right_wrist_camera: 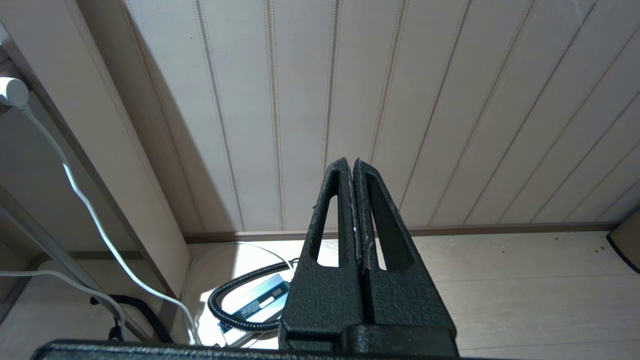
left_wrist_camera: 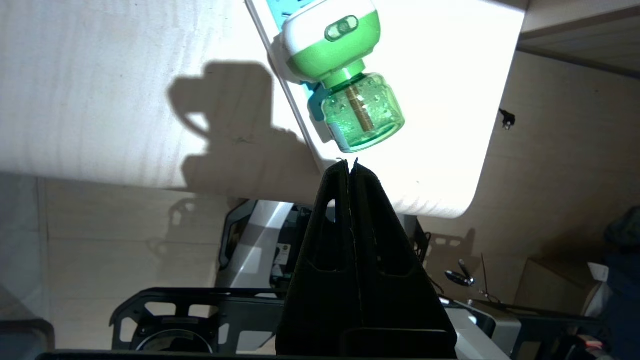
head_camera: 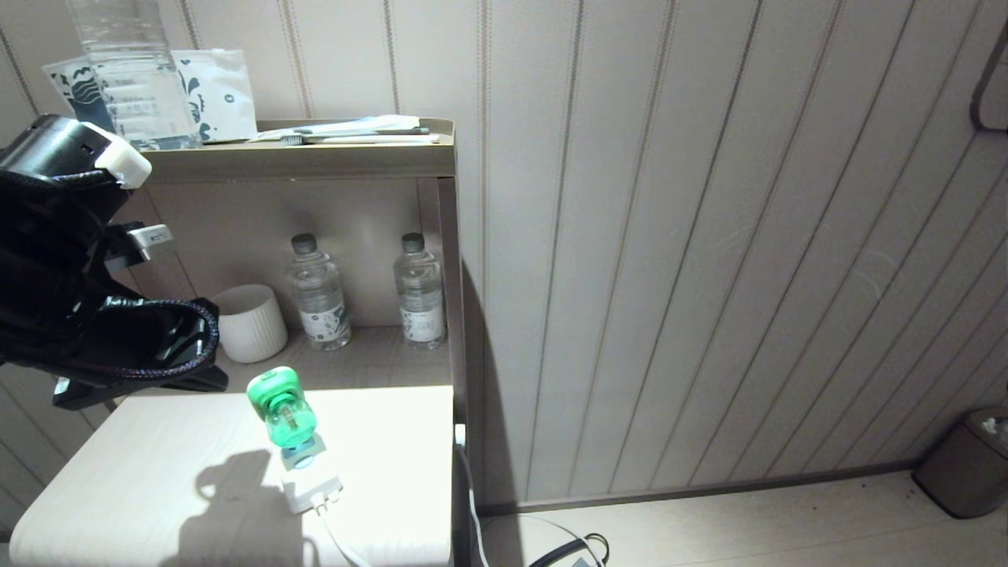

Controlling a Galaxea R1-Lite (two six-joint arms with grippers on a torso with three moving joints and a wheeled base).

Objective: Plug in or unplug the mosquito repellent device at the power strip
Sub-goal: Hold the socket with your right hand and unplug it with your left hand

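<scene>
Green-topped white plug-in mosquito repellent device (left_wrist_camera: 345,75) sits plugged in long white power strip (head_camera: 309,482) on pale counter (head_camera: 157,465). Left gripper (left_wrist_camera: 350,162) clenched, empty, near bottle. Likely unplugging: open first, grasp head, pull straight. Right gripper (right_wrist_camera: 350,161) clenched, parked.

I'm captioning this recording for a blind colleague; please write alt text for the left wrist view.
The left gripper, fingers shut and empty, points at the mosquito repellent device, which is plugged into the power strip on a pale table. Strong light casts the robot arm's shadow across the tabletop.
</scene>
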